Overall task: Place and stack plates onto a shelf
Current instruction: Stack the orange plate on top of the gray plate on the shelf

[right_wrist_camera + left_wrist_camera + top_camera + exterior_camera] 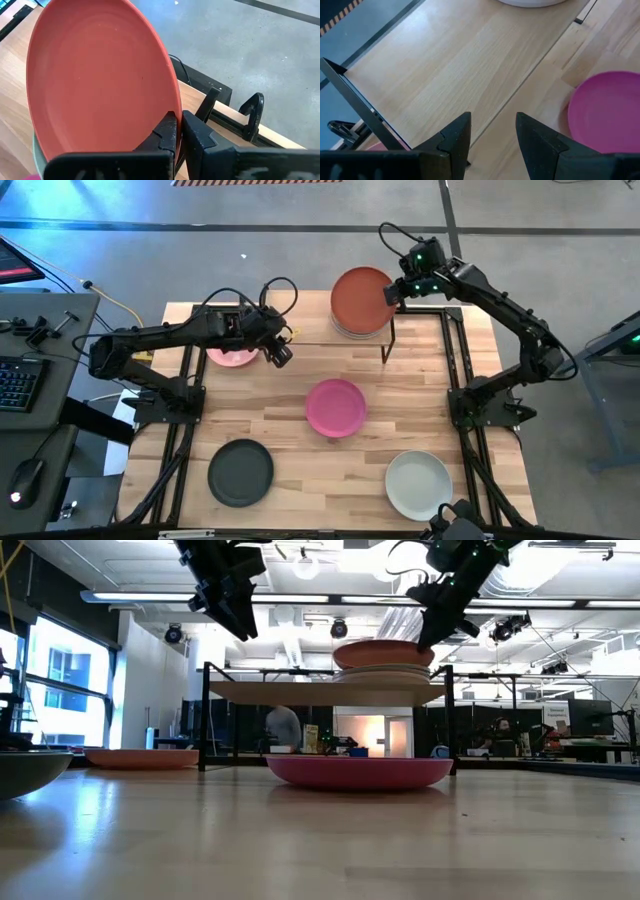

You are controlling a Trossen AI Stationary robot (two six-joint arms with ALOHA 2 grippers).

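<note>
A stack of plates (360, 305) sits on the shelf's (310, 330) right end at the desk's (290, 440) far edge; four single plates lie nearer.

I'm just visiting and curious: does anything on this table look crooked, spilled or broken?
Nothing spilled or broken. The one oddity: the terracotta plate topping the stack on the shelf sits tilted, its rim pinched by the right claw. The magenta plate, charcoal plate and pale plate lie flat.

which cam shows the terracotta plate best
The right wrist view: the terracotta plate fills it, its rim pinched by the right gripper. The high view shows it small atop the stack on the shelf; low view only edge-on; left wrist not at all.
</note>
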